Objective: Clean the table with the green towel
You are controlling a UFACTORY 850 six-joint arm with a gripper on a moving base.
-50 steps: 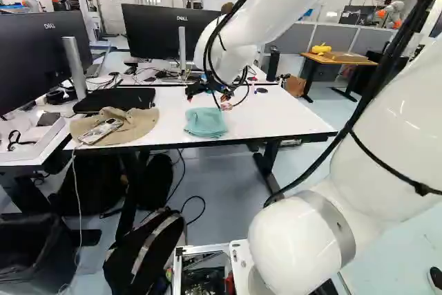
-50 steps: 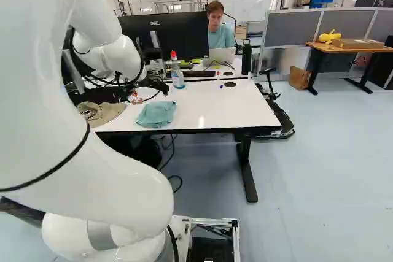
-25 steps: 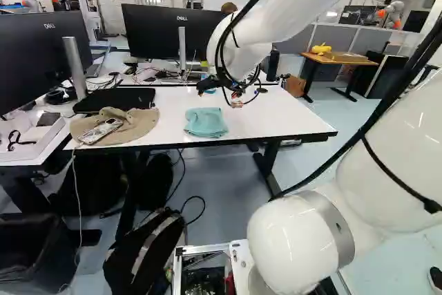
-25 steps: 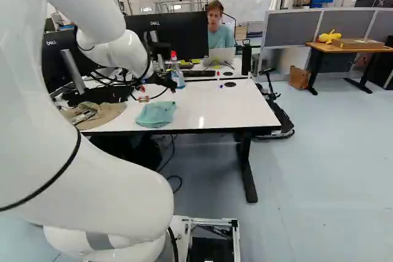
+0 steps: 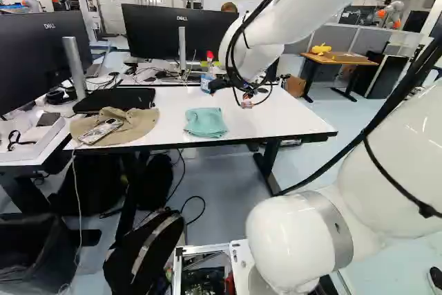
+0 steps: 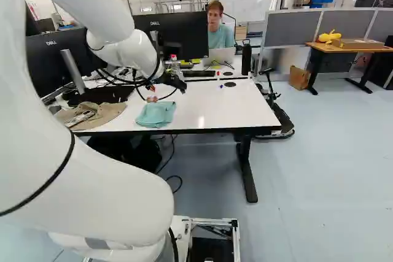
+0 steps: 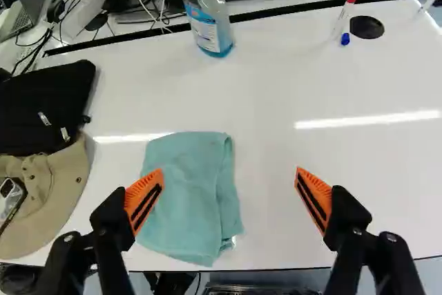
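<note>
Evidently, wiping had not begun: in the left base view the green towel (image 5: 206,122) lay folded near the front edge of the table (image 5: 283,121), the arm (image 5: 276,24) extended above the tabletop. In the right base view the arm was bent, its wrist raised near the spray bottle. In the wrist view the gripper (image 7: 229,173) had its fingers wide apart, gripping nothing; the towel lay below, nearer one finger. Grasping and wiping appeared outstanding.

A rounded white arm (image 5: 297,15) carries black cables (image 5: 359,136), its black fingers (image 7: 349,219) bearing orange pads (image 7: 318,186).
</note>
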